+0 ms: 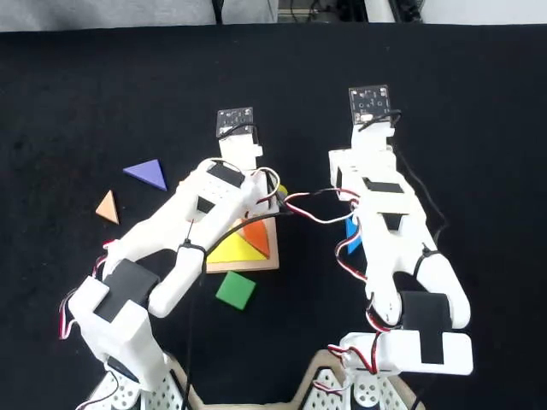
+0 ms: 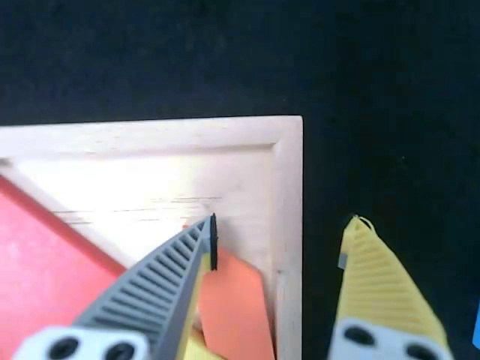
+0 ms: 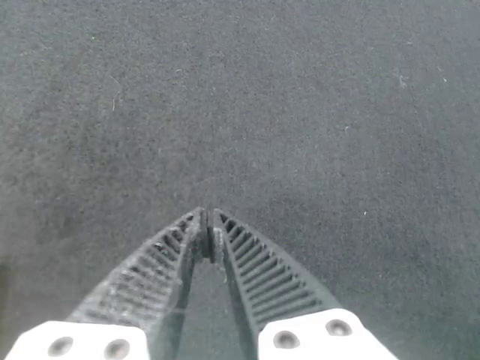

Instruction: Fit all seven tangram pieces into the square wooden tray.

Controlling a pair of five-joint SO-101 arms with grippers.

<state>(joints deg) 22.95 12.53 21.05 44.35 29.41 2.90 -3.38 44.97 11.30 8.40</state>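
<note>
The square wooden tray [image 1: 248, 267] lies at the table's middle, half under an arm. A yellow triangle [image 1: 229, 250] and an orange-red piece [image 1: 258, 238] lie in it. In the left wrist view my left gripper [image 2: 283, 231] is open and straddles the tray's wall [image 2: 289, 180] at a corner. Its grey finger [image 2: 169, 274] is inside, over a small orange piece [image 2: 234, 307] beside a red triangle [image 2: 45, 270]. The yellow finger [image 2: 375, 285] is outside. My right gripper [image 3: 208, 236] is shut on nothing above bare black cloth.
Loose on the black table are a green square [image 1: 235, 289] in front of the tray, a purple triangle [image 1: 146, 174] and a small peach triangle [image 1: 107, 207] to the left. A blue piece [image 1: 352, 236] shows partly under the right-hand arm.
</note>
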